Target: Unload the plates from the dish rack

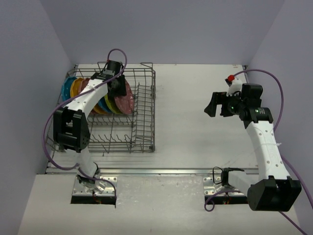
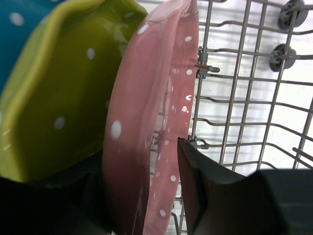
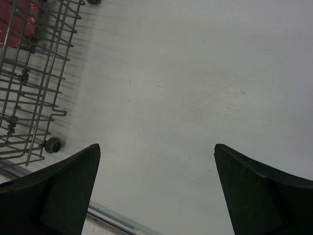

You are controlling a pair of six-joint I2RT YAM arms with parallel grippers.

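Note:
The grey wire dish rack [image 1: 144, 122] stands at the left of the table. Several dotted plates stand upright in its back left part: blue [image 1: 66, 88], orange-yellow [image 1: 77, 87], lime-yellow [image 1: 110, 104] and pink-red [image 1: 126, 98]. My left gripper [image 1: 117, 88] reaches down into the rack. In the left wrist view it [image 2: 139, 161] straddles the rim of the pink-red plate [image 2: 146, 112], both fingers against it, with the lime-yellow plate [image 2: 58, 93] just behind. My right gripper [image 1: 211, 104] hangs wide open and empty over the bare table, as the right wrist view [image 3: 157, 146] shows.
The rack's front half holds only upright tines [image 1: 115, 134]. Its wire side [image 2: 244, 98] is close to my left gripper's right finger. The rack's corner and a small wheel [image 3: 52, 145] show at the left of the right wrist view. Grey walls surround the table.

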